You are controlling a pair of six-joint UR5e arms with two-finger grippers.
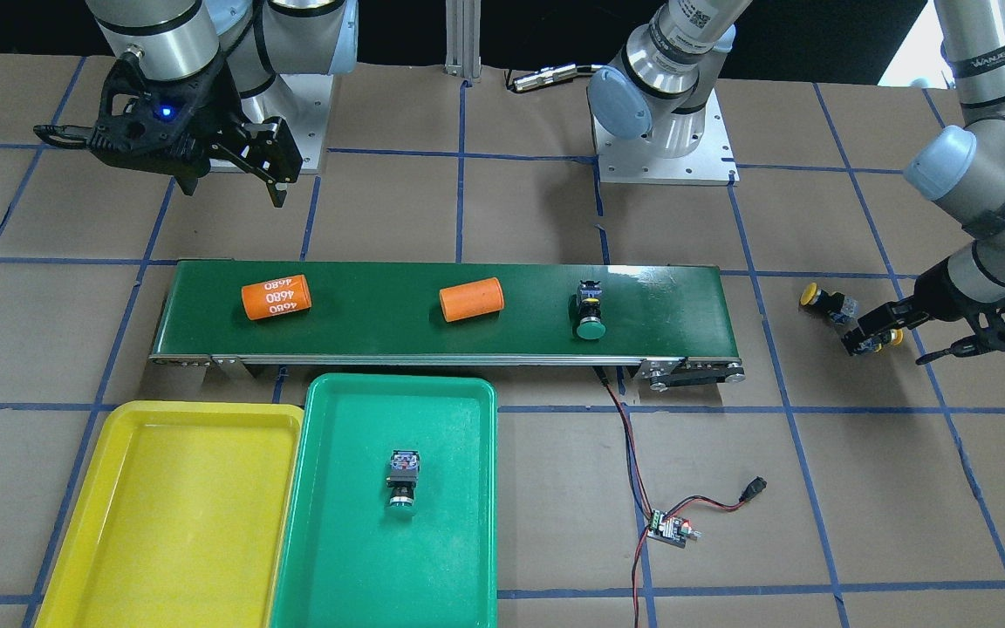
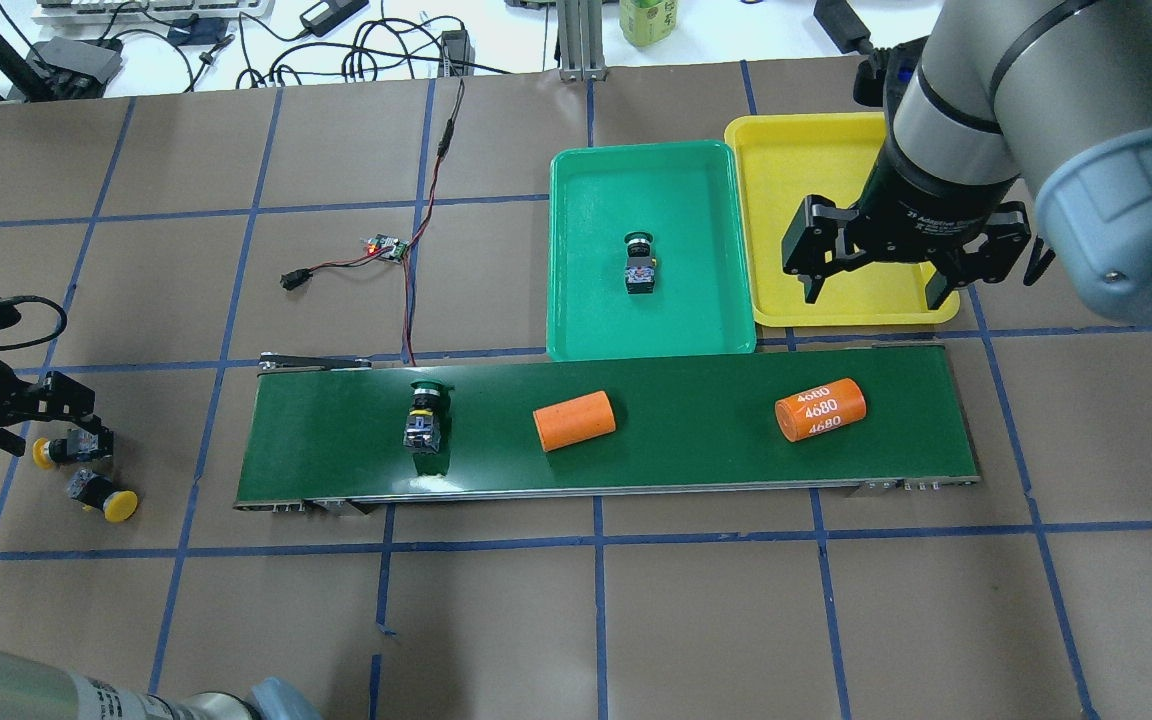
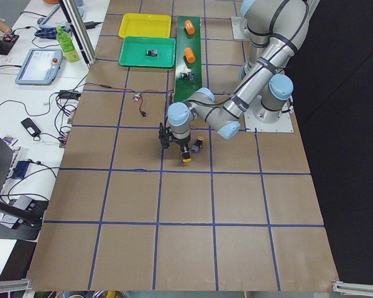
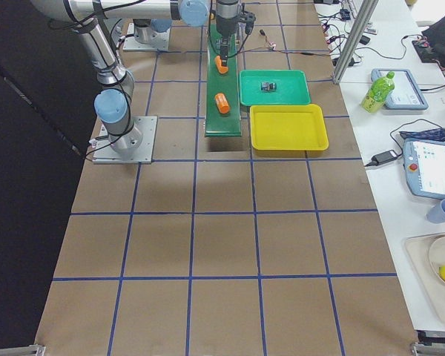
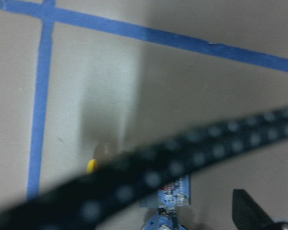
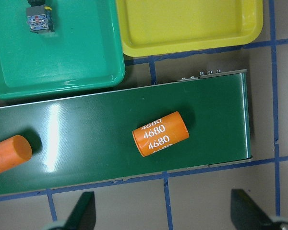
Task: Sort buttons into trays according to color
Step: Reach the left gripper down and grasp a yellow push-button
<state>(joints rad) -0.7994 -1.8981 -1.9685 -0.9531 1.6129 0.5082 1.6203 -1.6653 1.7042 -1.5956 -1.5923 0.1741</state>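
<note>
**Buttons: 1 in a tray, 1 on the belt, 2 on the table**

Green button 1 [image 1: 402,482] lies near the middle of the green tray [image 1: 354,567], cap toward the operators' side. Green button 2 [image 1: 590,314] lies on the conveyor belt [image 1: 380,336], toward its robot's-left end. Yellow button 1 [image 1: 825,301] and yellow button 2 [image 1: 879,338] lie on their sides on the paper-covered table [image 1: 904,488] past that belt end. They are near each other but apart, and well away from both trays.

Left gripper [image 1: 871,333]: low at yellow button 2, jaws apart. Cannot tell if a finger touches it. In the wrist view a blurred black cable [image 5: 149,177] crosses the frame and hides most of the button.

Right gripper [image 1: 234,194]: jaws wide apart, holding nothing, hanging high above the belt's other end.

Around: 2 orange cylinders lie on the belt toward the trays' end from green button 2, the marked cylinder "4680" [image 1: 276,298] and the plain cylinder [image 1: 471,299]. A small circuit board [image 1: 668,528] lies on the operators' side, with red and black wires running to the belt.

Containers: the yellow tray [image 1: 162,523] and green tray sit side by side, rims touching, just beside the belt on the operators' side. Green button 1 is the only button in either.
</note>
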